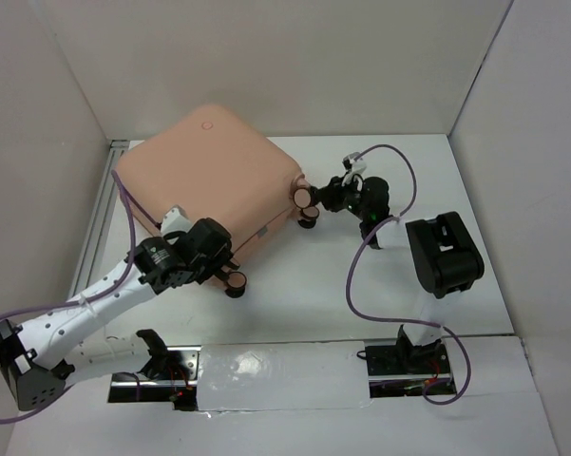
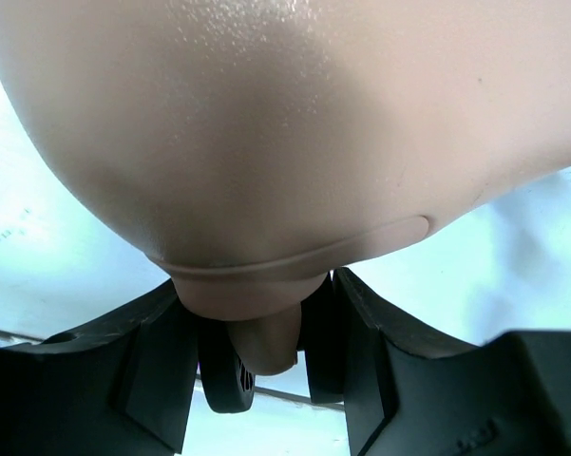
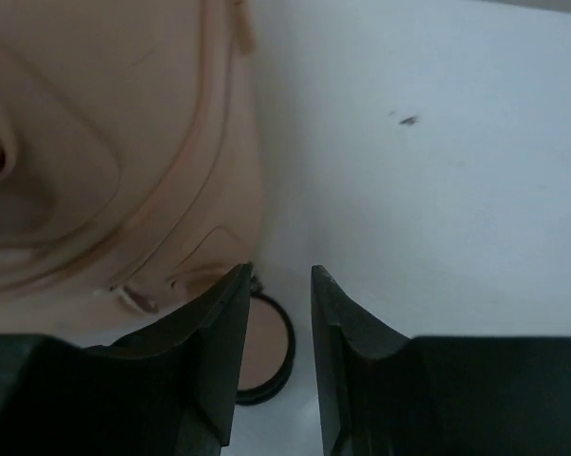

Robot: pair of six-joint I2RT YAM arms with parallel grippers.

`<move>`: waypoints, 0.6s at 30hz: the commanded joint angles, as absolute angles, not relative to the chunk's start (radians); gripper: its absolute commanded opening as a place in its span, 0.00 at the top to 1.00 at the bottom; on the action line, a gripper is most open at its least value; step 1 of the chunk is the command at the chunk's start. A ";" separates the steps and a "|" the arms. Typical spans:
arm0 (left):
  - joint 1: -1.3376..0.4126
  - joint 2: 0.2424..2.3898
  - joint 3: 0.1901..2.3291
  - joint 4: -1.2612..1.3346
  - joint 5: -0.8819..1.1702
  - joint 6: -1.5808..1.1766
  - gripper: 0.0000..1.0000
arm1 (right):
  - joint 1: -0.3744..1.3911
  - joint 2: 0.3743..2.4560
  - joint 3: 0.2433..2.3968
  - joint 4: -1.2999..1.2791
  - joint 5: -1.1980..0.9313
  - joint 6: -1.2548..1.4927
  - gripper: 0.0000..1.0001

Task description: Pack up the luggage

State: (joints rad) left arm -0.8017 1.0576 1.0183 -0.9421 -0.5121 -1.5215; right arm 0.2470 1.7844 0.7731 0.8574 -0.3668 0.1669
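The luggage (image 1: 214,176) is a large pale peach-pink hard-shell suitcase, lying closed at the back left of the table. My left gripper (image 1: 226,270) is at its near corner. In the left wrist view its fingers (image 2: 166,366) sit tight on either side of the twin black wheels and peach bracket (image 2: 266,342) under the shell (image 2: 285,123). My right gripper (image 1: 323,197) is at the suitcase's right corner. In the right wrist view it (image 3: 280,280) is slightly open and empty, with a peach-hubbed wheel (image 3: 261,347) just beneath the left finger.
White walls enclose the table on the left, back and right. A metal rail (image 1: 103,204) runs along the left edge. The right arm's black elbow (image 1: 444,252) and purple cable (image 1: 356,275) stand right of the suitcase. A second right-corner wheel (image 1: 310,221) rests on the table.
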 commanded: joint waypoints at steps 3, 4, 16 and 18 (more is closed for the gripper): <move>-0.743 0.971 0.931 -1.051 -0.635 -1.255 1.00 | 0.284 1.772 0.701 0.871 -0.635 0.043 0.55; -0.742 0.956 0.919 -1.040 -0.624 -1.255 1.00 | 0.284 1.772 0.690 0.883 -0.635 0.043 0.53; -0.686 0.926 0.899 -0.993 -0.583 -1.186 1.00 | 0.425 1.756 0.637 1.034 -0.545 0.035 0.50; -0.686 0.927 0.899 -0.992 -0.572 -1.186 1.00 | 0.436 1.756 0.637 1.043 -0.525 0.064 0.50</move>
State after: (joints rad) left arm -0.6956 0.9012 0.9291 -0.9306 -0.5327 -1.2709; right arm 0.4004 1.7882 0.6403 0.9260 -0.5518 0.0536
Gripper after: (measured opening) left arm 0.630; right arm 0.503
